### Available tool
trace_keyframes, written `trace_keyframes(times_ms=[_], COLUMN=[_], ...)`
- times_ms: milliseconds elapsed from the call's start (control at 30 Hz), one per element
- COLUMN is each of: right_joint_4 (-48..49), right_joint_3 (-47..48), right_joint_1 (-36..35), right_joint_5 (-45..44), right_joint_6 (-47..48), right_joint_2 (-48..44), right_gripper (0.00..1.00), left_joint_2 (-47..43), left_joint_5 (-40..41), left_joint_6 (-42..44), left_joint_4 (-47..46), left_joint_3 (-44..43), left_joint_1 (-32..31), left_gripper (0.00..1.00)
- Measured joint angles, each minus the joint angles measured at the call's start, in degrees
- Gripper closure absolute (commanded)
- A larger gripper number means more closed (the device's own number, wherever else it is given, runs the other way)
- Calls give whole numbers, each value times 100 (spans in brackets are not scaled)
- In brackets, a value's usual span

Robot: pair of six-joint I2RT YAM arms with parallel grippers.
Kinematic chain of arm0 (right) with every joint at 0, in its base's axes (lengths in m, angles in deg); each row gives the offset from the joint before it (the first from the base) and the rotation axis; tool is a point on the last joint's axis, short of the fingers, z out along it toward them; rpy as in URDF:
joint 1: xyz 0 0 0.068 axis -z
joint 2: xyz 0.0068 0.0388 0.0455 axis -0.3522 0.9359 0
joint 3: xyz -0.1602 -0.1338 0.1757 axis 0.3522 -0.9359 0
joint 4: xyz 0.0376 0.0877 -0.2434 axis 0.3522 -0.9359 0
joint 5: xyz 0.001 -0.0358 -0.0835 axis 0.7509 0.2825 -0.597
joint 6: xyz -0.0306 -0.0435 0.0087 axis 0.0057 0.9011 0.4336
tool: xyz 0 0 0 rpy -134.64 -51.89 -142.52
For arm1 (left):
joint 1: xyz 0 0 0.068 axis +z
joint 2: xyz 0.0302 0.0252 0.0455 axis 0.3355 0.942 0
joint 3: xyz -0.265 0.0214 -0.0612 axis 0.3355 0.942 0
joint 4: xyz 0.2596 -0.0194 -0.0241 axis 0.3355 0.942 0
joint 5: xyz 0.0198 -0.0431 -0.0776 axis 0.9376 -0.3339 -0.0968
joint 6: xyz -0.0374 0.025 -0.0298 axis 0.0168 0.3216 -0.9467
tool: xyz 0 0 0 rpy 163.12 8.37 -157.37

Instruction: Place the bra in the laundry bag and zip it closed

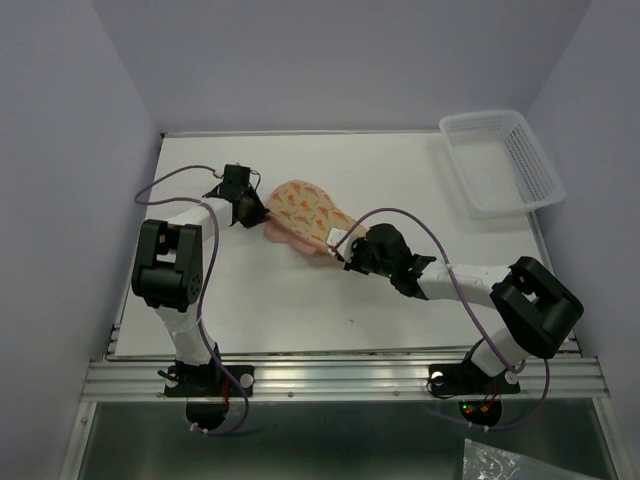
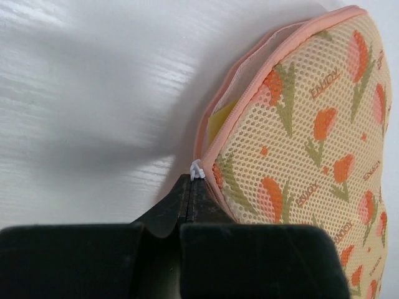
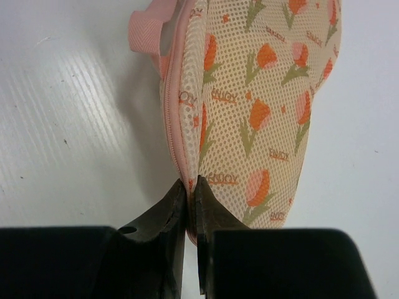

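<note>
Top view: white table, pale lilac walls all round, and a white lattice basket off in the far right corner, well apart from everything. The laundry bag lies mid-table between my left gripper and right gripper, with lots of bare table toward the near edge.

Left wrist: my fingers are clamped tight on the white zip pull at the bag's rim. The zip gapes just above it and a sliver of the yellow bra shows inside; the rest is hidden.

Right wrist: my fingers are pinching the bag's pink edging at the opposite end. The pink loop is cut off at the top.
</note>
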Motion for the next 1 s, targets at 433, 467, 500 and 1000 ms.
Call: trace_keyframes(times_ms=[433,467,500,1000], right_joint_4=[-671,-776,-927,-1491], right_joint_3=[376,446,538,782], right_joint_1=[251,262,295,-227], right_joint_5=[177,225,310,409], right_joint_6=[-328,-354,-391,-457], right_joint_2=[293,361,431,299], right_gripper=[25,23,21,20], left_joint_2=[-323,-431,-553,-2085], left_joint_5=[-9,26,61,-103], left_joint_6=[258,221,160,-721], left_joint_4=[-341,-409,-444,-551], left_joint_3=[557,706,874,1766], left_joint_1=[133,107,33,-1602], left_gripper=[100,100,100,100])
